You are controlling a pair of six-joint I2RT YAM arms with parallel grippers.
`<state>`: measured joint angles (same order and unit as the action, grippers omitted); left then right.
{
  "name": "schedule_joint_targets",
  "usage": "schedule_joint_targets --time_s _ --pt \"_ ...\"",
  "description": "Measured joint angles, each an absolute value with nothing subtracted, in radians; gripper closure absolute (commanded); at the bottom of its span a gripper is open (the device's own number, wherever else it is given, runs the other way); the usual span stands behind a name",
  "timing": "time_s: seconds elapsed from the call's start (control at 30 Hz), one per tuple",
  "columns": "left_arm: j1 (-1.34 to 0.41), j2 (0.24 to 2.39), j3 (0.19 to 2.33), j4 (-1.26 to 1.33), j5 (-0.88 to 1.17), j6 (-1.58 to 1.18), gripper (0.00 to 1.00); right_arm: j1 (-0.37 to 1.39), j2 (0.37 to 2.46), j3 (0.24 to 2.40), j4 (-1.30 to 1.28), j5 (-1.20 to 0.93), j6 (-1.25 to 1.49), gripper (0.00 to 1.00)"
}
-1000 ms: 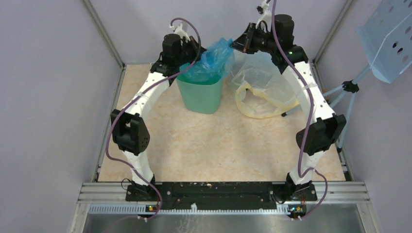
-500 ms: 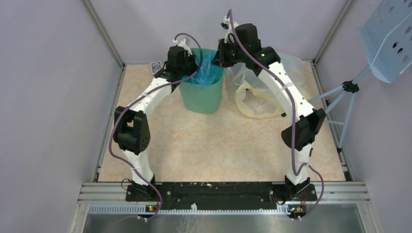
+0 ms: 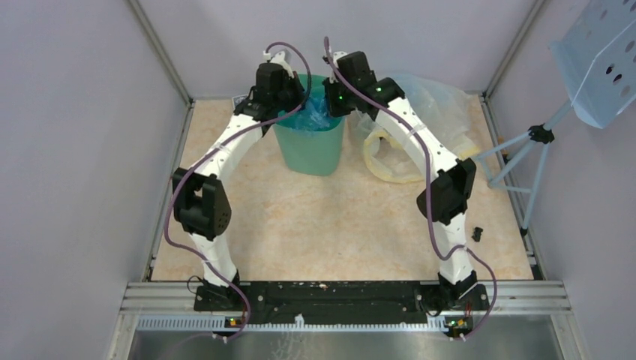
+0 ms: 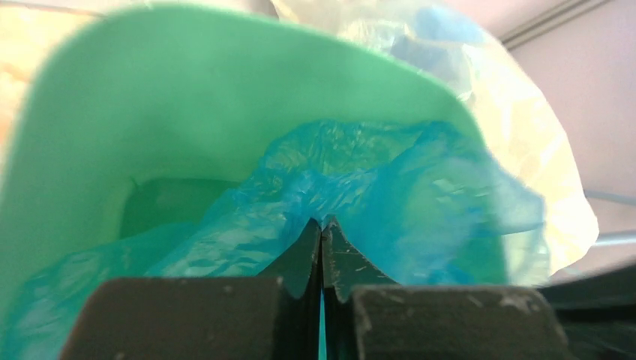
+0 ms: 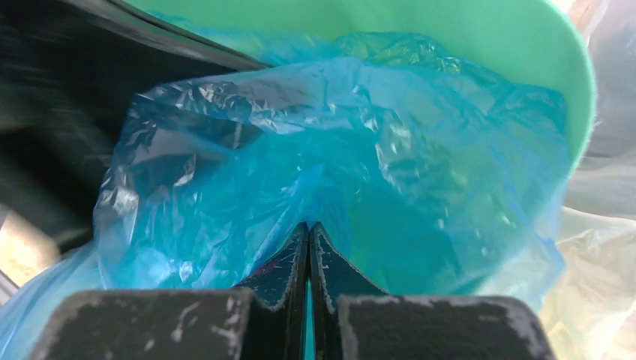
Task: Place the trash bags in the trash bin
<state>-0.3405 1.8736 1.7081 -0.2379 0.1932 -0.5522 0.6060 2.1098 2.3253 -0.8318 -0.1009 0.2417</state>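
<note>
The mint-green trash bin [image 3: 309,150] stands at the back middle of the table. The blue trash bag [image 3: 315,114] lies down in its mouth. My left gripper [image 3: 289,96] sits at the bin's left rim, shut on the blue bag [image 4: 375,195], with the bin's inner wall [image 4: 150,97] behind. My right gripper [image 3: 334,94] sits at the bin's right rim, shut on the same bag [image 5: 352,150]; the bin's rim [image 5: 577,82] curves round it. The fingers of both grippers [image 4: 322,225] [image 5: 309,229] pinch thin blue film.
A larger clear yellowish plastic bag [image 3: 420,127] lies right of the bin, close behind my right arm. A pale-blue perforated panel [image 3: 600,60] on a stand is at the far right. A small black piece [image 3: 477,233] lies on the table by the right arm. Walls enclose the back and sides.
Both grippers moved toward each other and down over the bin. The blue bag, earlier held stretched above the rim, has sunk into the bin's mouth. The right arm swung left.
</note>
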Motion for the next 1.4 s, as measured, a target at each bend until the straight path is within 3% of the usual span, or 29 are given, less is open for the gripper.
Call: schedule_joint_targets --time_s 0.6,1.0,1.23,1.4 --pt "-0.231 1.631 1.766 -0.359 0.115 -0.498 1.0 0.639 2.277 2.476 -0.815 -0.035 0.228 1.0" --pt "-0.139 1.593 1.72 -0.368 0.149 -0.507 1.0 0.49 2.091 2.396 -0.783 -0.097 0.268 1.0" --pt "-0.136 1.641 1.782 -0.359 0.165 -0.507 1.0 0.417 2.063 2.424 -0.763 -0.128 0.292 1.0" --pt "-0.12 1.79 1.948 -0.353 0.194 -0.516 1.0 0.406 2.118 2.485 -0.767 -0.162 0.313 1.0"
